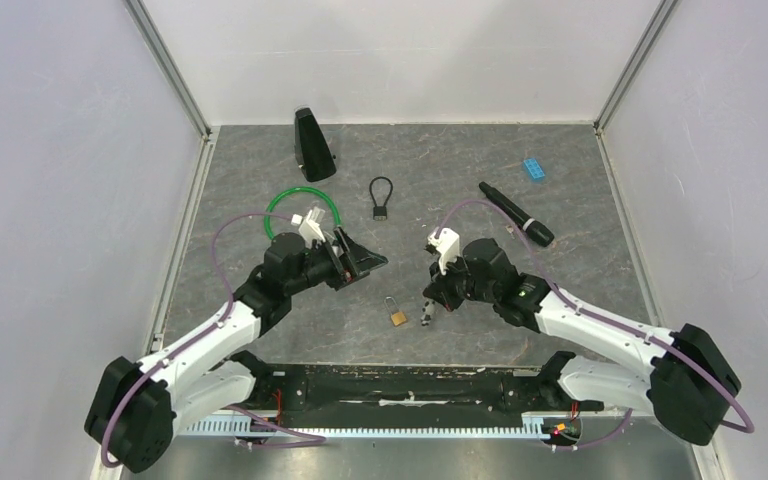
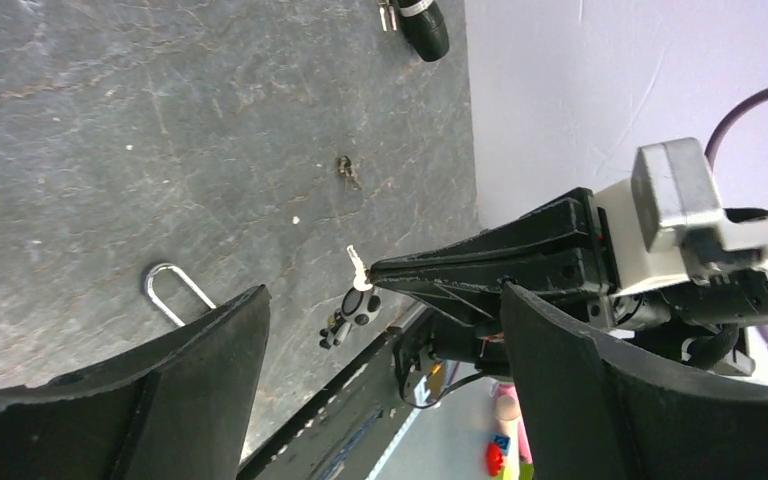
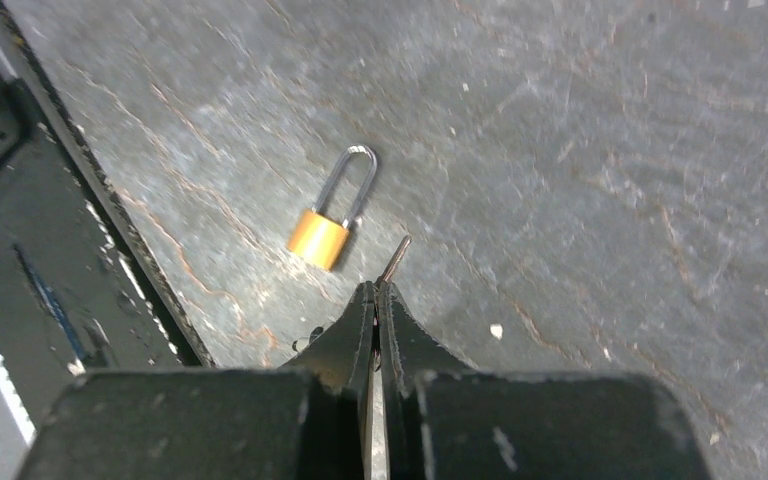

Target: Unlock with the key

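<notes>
Brass padlock (image 3: 320, 238): small, rigid, probably light and slippery; take it by the body's flat sides. Key (image 3: 394, 260): thin, stiff, clenched in right gripper (image 3: 377, 290) just beside padlock. Left gripper (image 1: 358, 262): released, empty, near padlock.

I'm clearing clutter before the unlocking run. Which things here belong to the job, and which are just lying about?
For the job:
brass padlock
key, pinched in the shut right tool

Just lying about:
green ring
small black cable lock
black wedge-shaped block
black microphone
blue brick
</notes>
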{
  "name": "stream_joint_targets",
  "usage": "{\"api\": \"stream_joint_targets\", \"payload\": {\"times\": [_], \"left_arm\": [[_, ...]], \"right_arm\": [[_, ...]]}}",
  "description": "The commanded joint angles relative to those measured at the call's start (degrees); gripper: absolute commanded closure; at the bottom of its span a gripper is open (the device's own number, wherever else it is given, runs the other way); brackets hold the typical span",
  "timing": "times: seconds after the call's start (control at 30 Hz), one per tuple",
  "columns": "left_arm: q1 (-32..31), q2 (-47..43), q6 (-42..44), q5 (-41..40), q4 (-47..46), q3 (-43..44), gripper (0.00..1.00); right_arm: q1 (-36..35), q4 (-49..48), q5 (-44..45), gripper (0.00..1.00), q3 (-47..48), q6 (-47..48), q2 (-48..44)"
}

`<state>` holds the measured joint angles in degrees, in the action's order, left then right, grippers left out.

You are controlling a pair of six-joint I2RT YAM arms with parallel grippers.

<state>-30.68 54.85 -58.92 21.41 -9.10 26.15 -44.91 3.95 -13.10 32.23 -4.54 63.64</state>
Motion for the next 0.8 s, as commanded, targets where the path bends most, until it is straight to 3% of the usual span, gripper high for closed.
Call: {"api": "stream_joint_targets", "payload": {"times": [0.0, 0.43, 0.77], "left_arm": [[-3.1, 2.7, -5.6, -3.9, -8.4, 0.1, 0.11], [-10.8, 12.2, -12.0, -6.5, -23.7, -1.0, 0.28], [-13.1, 16.0, -14.9, -8.7, -29.6, -2.8, 0.35]], "right_arm": [[-0.4, -7.7, -3.9, 1.00, -0.4, -1.0, -2.9], [-0.4, -16.2, -8.0, 1.00, -3.0, -6.7, -6.0], [-0.4, -18.3, -8.7, 1.00, -3.7, -8.2, -7.2]]}}
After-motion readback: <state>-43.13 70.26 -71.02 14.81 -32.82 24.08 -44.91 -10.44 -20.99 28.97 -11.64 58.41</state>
